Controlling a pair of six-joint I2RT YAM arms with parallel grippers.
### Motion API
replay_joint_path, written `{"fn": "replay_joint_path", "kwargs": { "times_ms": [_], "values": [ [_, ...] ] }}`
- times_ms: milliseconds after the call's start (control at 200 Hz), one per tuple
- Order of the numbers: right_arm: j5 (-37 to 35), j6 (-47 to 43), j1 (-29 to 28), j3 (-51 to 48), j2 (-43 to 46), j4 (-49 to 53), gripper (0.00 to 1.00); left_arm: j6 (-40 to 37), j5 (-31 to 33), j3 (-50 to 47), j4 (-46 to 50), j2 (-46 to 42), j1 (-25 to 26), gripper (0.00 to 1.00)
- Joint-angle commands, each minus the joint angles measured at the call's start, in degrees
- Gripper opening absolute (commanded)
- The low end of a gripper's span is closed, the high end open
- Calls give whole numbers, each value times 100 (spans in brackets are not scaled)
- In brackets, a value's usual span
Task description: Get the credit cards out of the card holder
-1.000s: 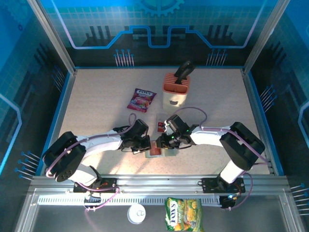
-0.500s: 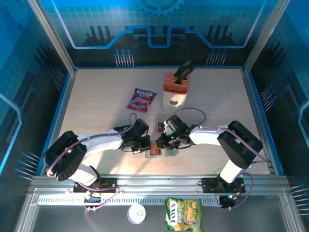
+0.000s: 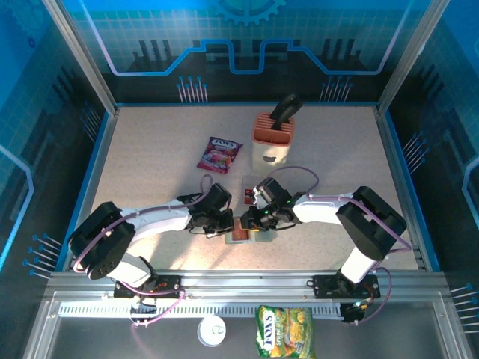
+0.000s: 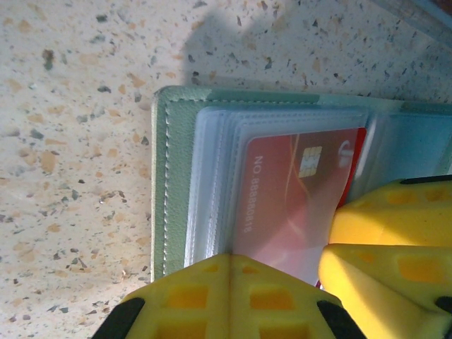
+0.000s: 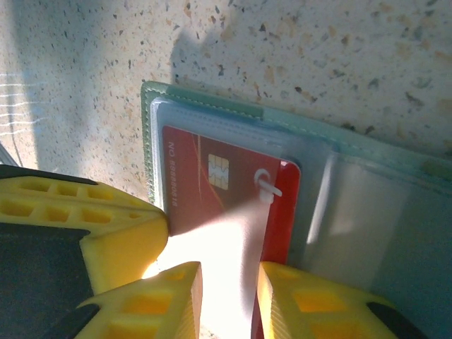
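Jaws of the left gripper point(image 4: 319, 272) are closed, yellow finger against yellow finger, with nothing between them. Their tips lie over the left half of the open card holder point(image 4: 168, 176), which rests flat on the speckled tabletop point(image 4: 70, 106). Its grey-green stitched border runs just to the left of those tips. Directly ahead of them, a stack of clear sleeves point(image 4: 212, 183) holds a red credit card point(image 4: 282, 191) with its chip facing up. Just right of the left jaws, a finger point(image 4: 395, 212) of the right gripper point(image 5: 229, 272) comes in over the same card. The right jaws stand a little apart, straddling the card's right edge. A glare-washed flap of clear sleeve rises in the gap, and the glare hides whether either pad touches it. Beyond the left jaws and well apart from them lies a purple-red snack packet point(image 3: 219, 154). Just beyond the right jaws, a loose red card point(image 3: 248, 196) lies on the table. Farther beyond stands a peach slotted block point(image 3: 272, 138).
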State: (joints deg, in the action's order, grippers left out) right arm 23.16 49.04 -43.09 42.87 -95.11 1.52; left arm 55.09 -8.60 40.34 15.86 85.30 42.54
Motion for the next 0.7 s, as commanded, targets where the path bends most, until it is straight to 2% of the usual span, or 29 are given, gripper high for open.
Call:
{"fn": "replay_joint_path", "kwargs": {
  "times_ms": [0, 695],
  "values": [
    [-337, -153, -43, 81, 113, 587, 28, -112, 169, 56, 293, 128, 33, 0],
    [-474, -293, -42, 186, 369, 867, 27, -136, 183, 157, 365, -8, 31, 0]
  ]
}}
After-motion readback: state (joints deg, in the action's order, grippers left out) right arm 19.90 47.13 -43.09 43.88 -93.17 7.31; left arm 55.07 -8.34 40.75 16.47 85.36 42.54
